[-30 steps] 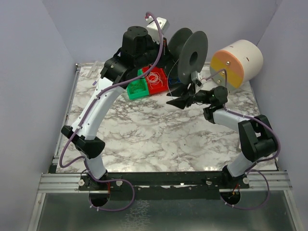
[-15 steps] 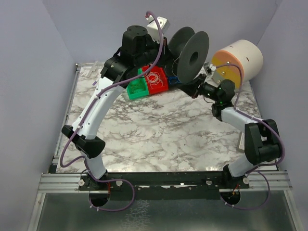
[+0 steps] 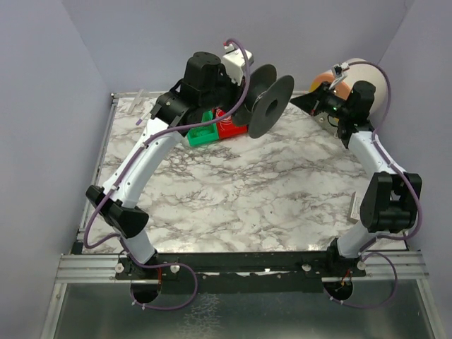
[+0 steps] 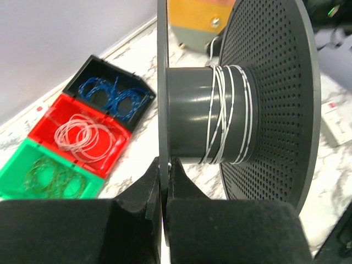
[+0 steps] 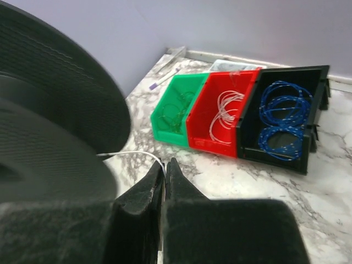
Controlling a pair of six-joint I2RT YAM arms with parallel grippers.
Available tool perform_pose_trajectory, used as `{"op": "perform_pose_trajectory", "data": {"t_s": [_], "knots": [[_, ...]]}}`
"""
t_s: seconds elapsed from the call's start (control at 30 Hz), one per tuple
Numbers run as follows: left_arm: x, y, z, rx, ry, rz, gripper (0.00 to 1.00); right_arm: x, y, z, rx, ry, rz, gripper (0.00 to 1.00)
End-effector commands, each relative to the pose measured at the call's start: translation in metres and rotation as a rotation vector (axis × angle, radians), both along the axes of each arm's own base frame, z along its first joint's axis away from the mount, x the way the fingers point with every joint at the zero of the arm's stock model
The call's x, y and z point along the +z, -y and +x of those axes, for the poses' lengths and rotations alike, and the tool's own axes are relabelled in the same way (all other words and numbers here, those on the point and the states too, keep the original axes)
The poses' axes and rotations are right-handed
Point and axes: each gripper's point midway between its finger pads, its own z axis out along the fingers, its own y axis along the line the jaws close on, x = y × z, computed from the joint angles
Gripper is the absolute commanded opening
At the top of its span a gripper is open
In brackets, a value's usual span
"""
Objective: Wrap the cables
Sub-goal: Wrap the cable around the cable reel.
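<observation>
My left gripper (image 4: 164,165) is shut on one flange of the dark grey spool (image 4: 192,118), held in the air at the back of the table; the spool also shows in the top view (image 3: 267,104). A whitish cable (image 4: 225,110) is wound several turns round the spool's hub. My right gripper (image 5: 165,165) is shut on the free end of this whitish cable (image 5: 135,153), to the right of the spool near the round drum; it also shows in the top view (image 3: 311,102). More cables lie coiled in bins: green (image 5: 176,113), whitish (image 5: 226,113), blue (image 5: 281,118).
A green bin (image 3: 200,131), a red bin (image 3: 227,127) and a black bin (image 5: 286,143) stand side by side at the back, partly hidden by the left arm. A white and orange drum (image 3: 367,85) stands at the back right. A small flat white thing (image 3: 353,207) lies near the right edge.
My right gripper has swung from below the spool up and to the right, towards the drum. The left arm has shifted the spool down and to the left, turning it.
</observation>
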Motion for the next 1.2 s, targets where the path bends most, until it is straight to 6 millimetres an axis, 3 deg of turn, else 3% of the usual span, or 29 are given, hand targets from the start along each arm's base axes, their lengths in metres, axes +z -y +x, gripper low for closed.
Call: {"op": "perform_pose_trajectory", "data": {"t_s": [0.0, 0.43, 0.73, 1.07, 1.17], "knots": [[0.016, -0.026, 0.004, 0.084, 0.143, 0.074, 0.00, 0.003, -0.017, -0.029, 0.241, -0.133, 0.013, 0.01], [-0.054, -0.025, 0.012, 0.184, 0.172, 0.361, 0.00, 0.063, -0.028, -0.072, 0.441, -0.130, 0.086, 0.00], [-0.066, -0.019, 0.016, 0.310, 0.203, 0.431, 0.00, 0.093, -0.039, -0.093, 0.502, -0.124, 0.129, 0.01], [-0.080, -0.015, 0.028, 0.469, 0.198, 0.472, 0.00, 0.103, -0.075, -0.129, 0.621, -0.115, 0.116, 0.00], [-0.077, -0.014, 0.033, 0.508, 0.190, 0.443, 0.00, 0.097, -0.086, -0.138, 0.646, -0.122, 0.103, 0.00]]}}
